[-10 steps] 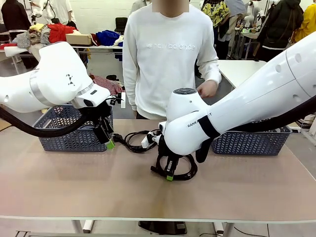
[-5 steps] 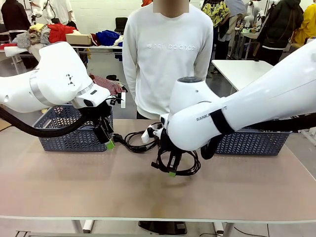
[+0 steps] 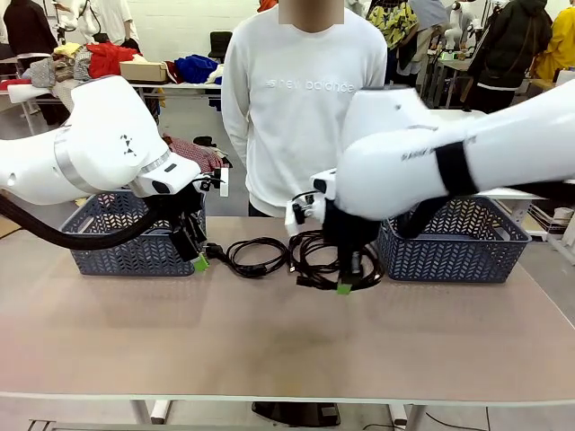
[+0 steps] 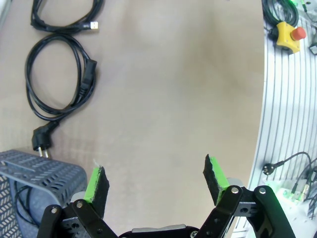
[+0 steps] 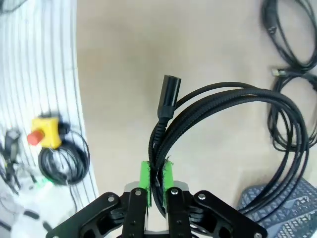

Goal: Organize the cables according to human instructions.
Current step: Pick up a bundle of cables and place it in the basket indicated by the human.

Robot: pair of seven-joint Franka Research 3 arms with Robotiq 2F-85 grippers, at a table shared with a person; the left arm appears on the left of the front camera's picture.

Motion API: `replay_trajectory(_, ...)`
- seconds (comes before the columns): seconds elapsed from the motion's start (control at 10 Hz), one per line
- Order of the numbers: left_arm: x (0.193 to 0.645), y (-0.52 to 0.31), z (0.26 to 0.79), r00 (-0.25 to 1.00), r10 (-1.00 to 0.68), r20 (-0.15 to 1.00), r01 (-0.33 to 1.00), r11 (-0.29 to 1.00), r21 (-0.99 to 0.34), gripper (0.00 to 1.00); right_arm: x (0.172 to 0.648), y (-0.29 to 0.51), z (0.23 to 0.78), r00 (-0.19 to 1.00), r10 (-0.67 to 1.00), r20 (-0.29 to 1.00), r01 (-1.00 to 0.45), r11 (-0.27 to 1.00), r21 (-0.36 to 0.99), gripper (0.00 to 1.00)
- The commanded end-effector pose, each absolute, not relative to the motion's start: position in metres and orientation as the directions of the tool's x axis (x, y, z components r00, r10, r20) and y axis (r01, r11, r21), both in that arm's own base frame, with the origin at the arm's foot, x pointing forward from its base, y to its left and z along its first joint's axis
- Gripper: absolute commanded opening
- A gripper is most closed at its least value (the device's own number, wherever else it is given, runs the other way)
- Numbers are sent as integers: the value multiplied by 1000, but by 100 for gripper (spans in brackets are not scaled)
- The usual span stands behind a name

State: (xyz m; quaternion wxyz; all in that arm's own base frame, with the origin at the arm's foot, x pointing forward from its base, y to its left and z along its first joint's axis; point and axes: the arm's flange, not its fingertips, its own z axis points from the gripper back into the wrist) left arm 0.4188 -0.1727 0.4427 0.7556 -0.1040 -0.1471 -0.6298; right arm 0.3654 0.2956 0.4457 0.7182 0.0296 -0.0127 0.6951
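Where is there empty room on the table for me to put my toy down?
The wide strip of table along the near edge, in front of the left basket and right basket, is bare. Between the baskets it is crowded: loose cables lie there, the open left gripper hangs beside them, and the right gripper holds a coiled cable.

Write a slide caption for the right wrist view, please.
Right end effector clamps a coiled black cable above the tan table, near a grey basket.
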Motion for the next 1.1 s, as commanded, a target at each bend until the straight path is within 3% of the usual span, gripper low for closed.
replay_trajectory(0.0,418,-172,443,173,-919,355,981,194,26,100,381,262,475,-31,998,61,-997,-35,63,0)
replay_trajectory(0.5,418,-172,443,173,-919,355,981,194,26,100,448,181,505,55,998,27,-998,56,-27,0)
replay_trajectory(1.0,418,-172,443,173,-919,355,981,194,26,100,518,107,497,120,992,46,-988,124,-93,0)
